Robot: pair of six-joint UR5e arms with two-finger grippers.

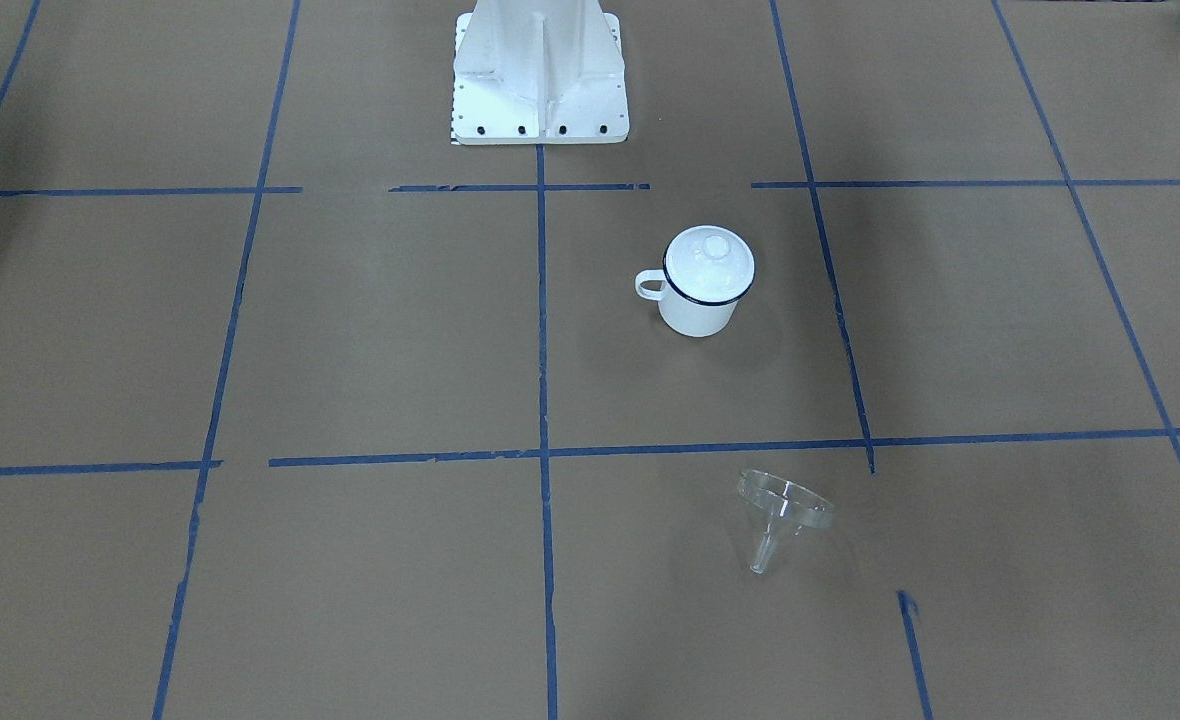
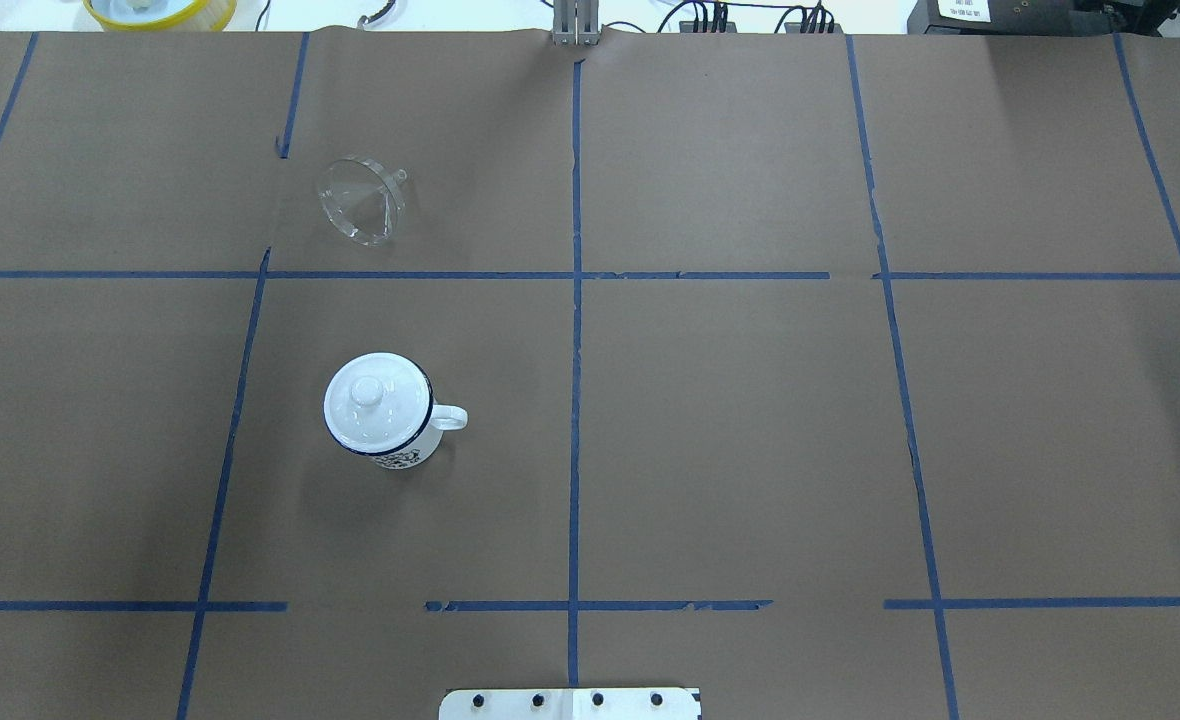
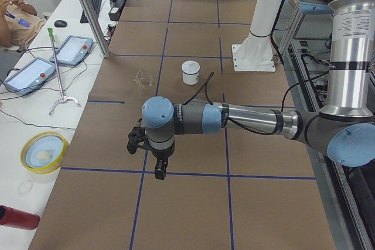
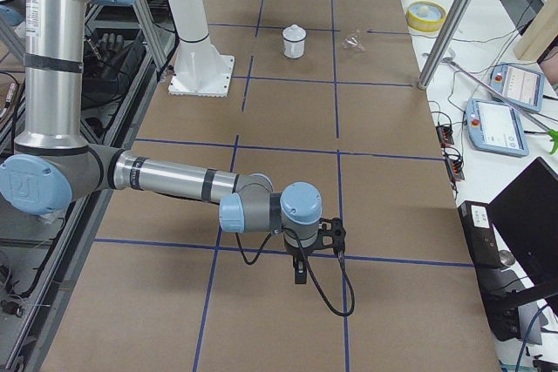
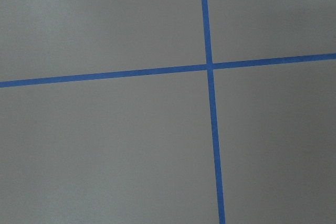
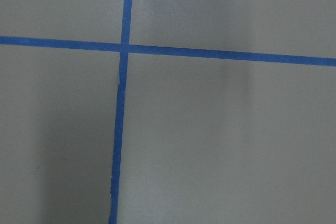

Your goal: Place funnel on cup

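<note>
Nothing begun: the funnel [image 2: 362, 200] lies tipped, apart from the cup [image 2: 382, 425], whose lid [image 2: 375, 395] probably must come off first. Left pincer [image 3: 159, 170], right pincer [image 4: 301, 269]: whether open, I cannot tell.

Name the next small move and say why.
Probably bring the left gripper over the enamel mug to lift off its domed lid by the knob: the lid covers the mug, so the clear funnel, lying on its side farther out, cannot seat yet. Both lie on that gripper's side.
</note>
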